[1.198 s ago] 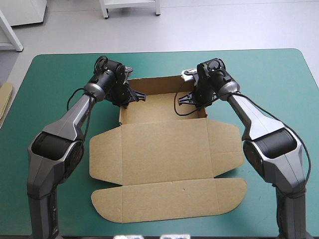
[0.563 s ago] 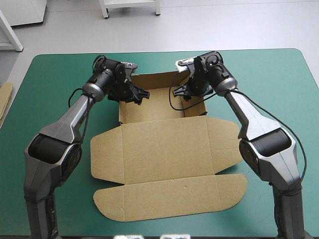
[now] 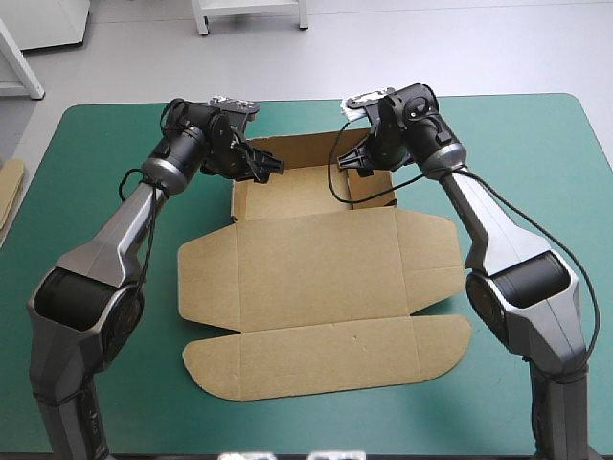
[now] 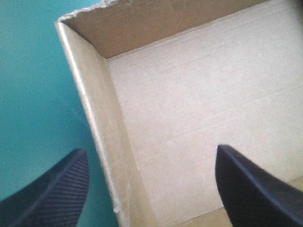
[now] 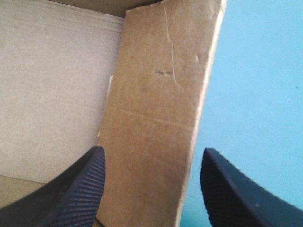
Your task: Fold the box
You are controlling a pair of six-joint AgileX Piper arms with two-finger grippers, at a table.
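Brown box: the box lies mid-frame in the high view on the teal-green cover, an open tray toward the upper centre, its lid flat toward the lower edge.
Left arm: the left gripper is released, its black fingers wide apart astride the left wall, one over the cover, the other over the tray floor.
Right arm: the right gripper is likewise spread, straddling the right wall without pinching it.
Hard to make out: from above, both sets of fingers merge with the dark wrists, and whether any finger touches the board cannot be told.
Hidden: the wrists cover both ends of the far wall.
Cut off: each wrist view loses its wall's near end.
Far left of the frame: a sliver of pale board shows beside the table.
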